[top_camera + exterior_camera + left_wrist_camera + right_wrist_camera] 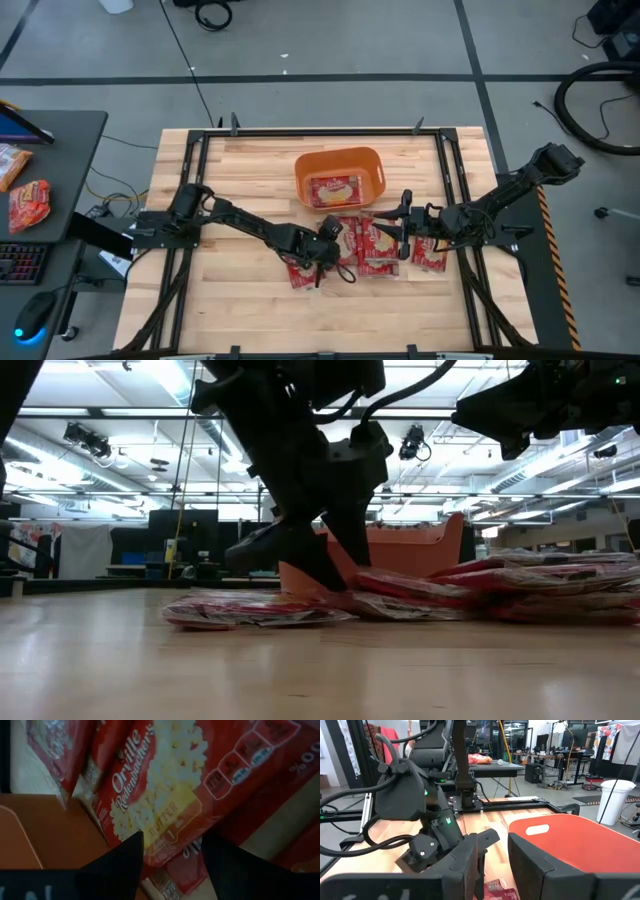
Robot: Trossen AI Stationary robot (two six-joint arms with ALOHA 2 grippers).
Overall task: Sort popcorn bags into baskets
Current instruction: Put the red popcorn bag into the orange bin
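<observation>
Orange basket [340, 176] contains one glossy red popcorn bag [333, 190]. Left gripper [328, 238] fingers spread over surface bags; right gripper [402, 230] fingers partly open.

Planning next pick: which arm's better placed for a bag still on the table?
Left. Its pincer is down at the popcorn bags, fingers open over one; right pincer hangs above them.

Wooden table [230, 170] carries basket [372, 160], popcorn bags [378, 245].
</observation>
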